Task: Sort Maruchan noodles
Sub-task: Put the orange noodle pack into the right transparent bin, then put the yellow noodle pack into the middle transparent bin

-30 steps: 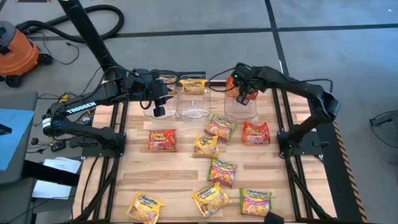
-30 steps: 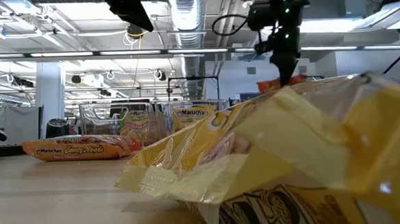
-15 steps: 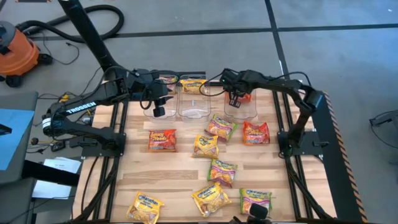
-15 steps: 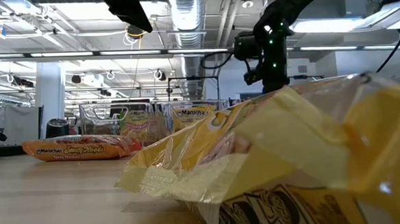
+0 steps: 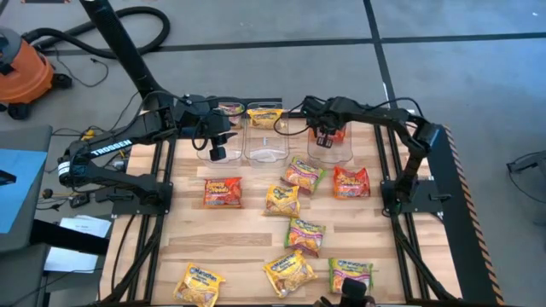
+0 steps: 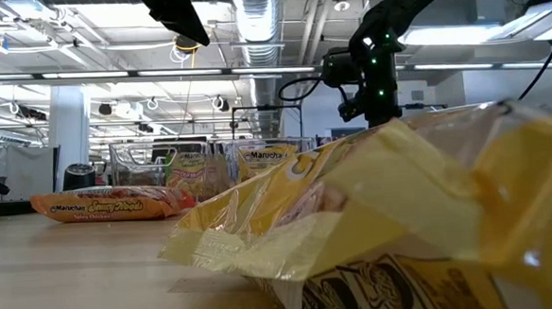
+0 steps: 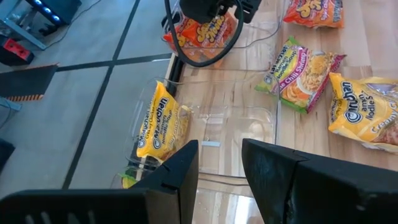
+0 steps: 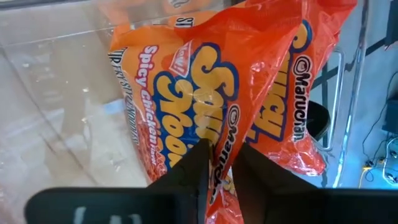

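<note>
My right gripper [image 5: 326,134] hangs over the right clear bin [image 5: 341,153] at the table's far edge, opening around a red-orange Maruchan packet [image 8: 205,81] that reaches down into the bin. My left gripper [image 7: 221,168] is open and hovers at the left bin [image 5: 207,152], touching nothing. The middle bin [image 5: 264,152] has a yellow packet [image 7: 158,124] standing at its far end. Several more packets lie flat on the table: red-orange [image 5: 223,192], green-with-pink [image 5: 304,234] and yellow [image 5: 290,273]. My right gripper is opening around the red-orange packet at a crinkled fold [image 8: 219,146] between its two fingers, coming from above and pointing down. The packet reaches below the fingers inside the right bin; whether its lower end rests on the bin floor is hidden.
The three clear bins stand side by side along the far edge. Loose packets fill the table's middle and near part; bare wood [image 5: 213,239] shows on the left. In the low view a yellow packet [image 6: 402,214] lies right before the camera. An orange vacuum [image 5: 21,72] stands on the floor.
My right gripper has lowered the red-orange packet into the right bin, and the arm's elbow has drawn in. It has begun to open around the packet. The left arm has kept still.
</note>
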Tool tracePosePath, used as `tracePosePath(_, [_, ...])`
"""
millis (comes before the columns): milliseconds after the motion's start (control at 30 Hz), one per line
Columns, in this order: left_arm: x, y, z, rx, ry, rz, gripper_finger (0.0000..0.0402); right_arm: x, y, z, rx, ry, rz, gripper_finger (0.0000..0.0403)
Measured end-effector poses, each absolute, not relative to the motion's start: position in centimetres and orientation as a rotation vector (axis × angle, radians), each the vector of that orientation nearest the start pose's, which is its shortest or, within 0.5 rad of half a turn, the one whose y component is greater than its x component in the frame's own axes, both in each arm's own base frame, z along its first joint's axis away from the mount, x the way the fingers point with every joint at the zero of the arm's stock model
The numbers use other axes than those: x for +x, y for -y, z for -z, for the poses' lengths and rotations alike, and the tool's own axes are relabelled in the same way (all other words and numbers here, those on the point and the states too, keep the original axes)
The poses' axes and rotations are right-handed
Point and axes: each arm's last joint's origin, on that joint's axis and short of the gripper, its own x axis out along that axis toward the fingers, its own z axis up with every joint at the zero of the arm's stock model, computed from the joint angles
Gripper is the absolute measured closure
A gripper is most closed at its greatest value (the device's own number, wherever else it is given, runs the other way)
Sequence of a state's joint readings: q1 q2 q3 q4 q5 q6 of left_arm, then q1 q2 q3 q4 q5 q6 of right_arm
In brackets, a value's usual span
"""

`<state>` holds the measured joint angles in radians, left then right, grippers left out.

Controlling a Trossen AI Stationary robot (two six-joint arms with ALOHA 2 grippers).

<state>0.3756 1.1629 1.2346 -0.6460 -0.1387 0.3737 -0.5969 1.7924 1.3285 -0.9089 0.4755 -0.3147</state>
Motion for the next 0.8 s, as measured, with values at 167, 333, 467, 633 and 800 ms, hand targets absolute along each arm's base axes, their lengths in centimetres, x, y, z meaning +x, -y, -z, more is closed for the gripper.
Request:
tracePosePath(167, [21.8,-9.0,-37.1,0.300,-0.664,-0.381,0.0288,27.6,20.0,-21.8,-0.121,-1.553,0.678,0.0285])
tracePosePath(333, [21.8,-9.0,-37.1,0.292,-0.663,-0.384,0.0288,28.1,19.3,-23.5,-0.117,-1.563,0.672,0.0258])
tracePosePath(467, [21.9,-9.0,-37.1,0.294,-0.658,-0.384,0.0288,28.8,18.4,-25.3,-0.106,-1.551,0.678,0.0243])
tracePosePath(633, [22.0,-9.1,-37.3,0.323,-0.644,-0.384,0.0288,29.6,17.0,-27.3,-0.054,-1.513,0.724,0.0239])
tracePosePath(800, [21.8,-9.2,-37.2,0.352,-0.672,-0.428,0.0286,30.2,15.3,-28.3,-0.073,-1.519,0.695,0.0242])
